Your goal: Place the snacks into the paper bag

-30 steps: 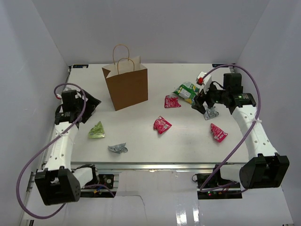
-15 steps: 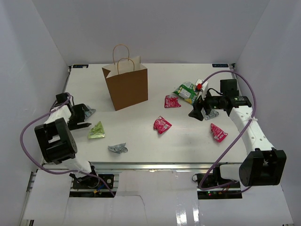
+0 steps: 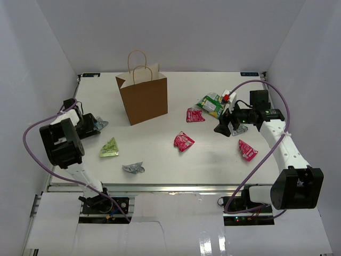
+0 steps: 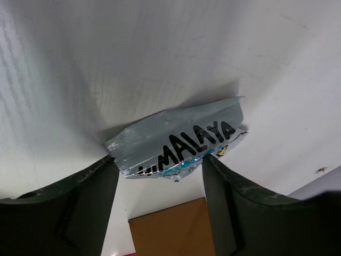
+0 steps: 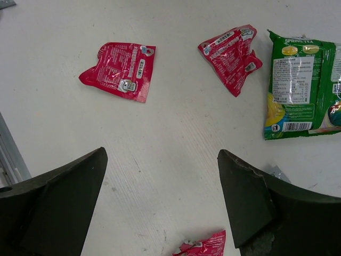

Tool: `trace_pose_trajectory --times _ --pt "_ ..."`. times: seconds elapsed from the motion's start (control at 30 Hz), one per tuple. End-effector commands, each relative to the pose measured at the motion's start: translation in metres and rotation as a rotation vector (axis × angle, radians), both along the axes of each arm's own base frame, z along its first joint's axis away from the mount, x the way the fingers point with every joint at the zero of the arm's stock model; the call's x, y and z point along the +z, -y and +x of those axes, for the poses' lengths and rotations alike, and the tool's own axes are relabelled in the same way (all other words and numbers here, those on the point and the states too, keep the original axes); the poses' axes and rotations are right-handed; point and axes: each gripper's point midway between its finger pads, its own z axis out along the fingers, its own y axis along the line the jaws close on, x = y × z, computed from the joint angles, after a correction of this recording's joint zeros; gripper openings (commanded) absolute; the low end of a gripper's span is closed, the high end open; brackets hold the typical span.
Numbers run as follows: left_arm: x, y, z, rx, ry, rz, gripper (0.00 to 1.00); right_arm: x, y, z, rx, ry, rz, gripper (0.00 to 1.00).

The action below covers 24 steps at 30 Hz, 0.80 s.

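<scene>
— Where's the crinkly silver-grey foil packet (image 4: 181, 141)?
— On the white counter (image 4: 160, 53), between the open fingers of my left end effector (image 4: 160, 168), long axis finger to finger. The brown paper bag (image 3: 144, 101) stands well apart.

Paper bag (image 3: 143, 101) stands upright at back left (handles up), pink packet (image 3: 183, 141) lies well apart

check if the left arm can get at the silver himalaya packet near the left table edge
Probably yes. The left gripper is right at the silver Himalaya packet, jaws open to either side of it.
</scene>
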Motion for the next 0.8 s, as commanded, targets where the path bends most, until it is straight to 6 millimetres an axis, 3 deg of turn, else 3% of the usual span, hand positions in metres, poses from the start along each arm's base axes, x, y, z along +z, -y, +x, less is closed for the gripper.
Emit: trace_pose_trajectory --times 0.0,0.2,0.3,0.4,0.47,0.57,0.63,0.67,0.73,0.77 --pt "-0.010 -0.010 0.000 0.083 -0.041 -0.003 0.70 0.010 -0.001 0.007 -0.004 0.025 0.020 0.90" --pt "-0.012 -0.021 -0.004 0.029 -0.044 0.057 0.35 0.014 -0.001 0.008 -0.007 0.028 0.024 0.90" --pt "0.001 -0.029 -0.001 -0.023 0.009 0.126 0.22 0.016 -0.001 0.008 -0.008 0.029 0.028 0.90" --pt "0.028 -0.034 0.012 -0.170 0.138 0.233 0.09 0.016 -0.001 0.007 -0.008 0.024 0.034 0.90" --pt "0.059 -0.032 0.024 -0.295 0.259 0.310 0.00 0.018 -0.001 0.007 -0.008 0.025 0.037 0.90" --pt "0.093 -0.025 0.032 -0.442 0.397 0.413 0.00 0.018 -0.002 0.007 -0.004 0.020 0.041 0.90" --pt "0.144 -0.019 0.041 -0.508 0.577 0.526 0.00 0.019 -0.003 0.007 0.001 0.022 0.043 0.90" --pt "0.153 -0.002 0.038 -0.602 0.662 0.531 0.00 0.019 -0.003 0.008 0.004 0.021 0.044 0.90" --pt "0.210 0.013 0.039 -0.668 0.855 0.638 0.00 0.020 -0.004 0.009 0.008 0.026 0.044 0.90" --pt "0.227 0.027 0.035 -0.732 0.932 0.641 0.00 0.019 -0.003 0.009 0.009 0.021 0.045 0.90"
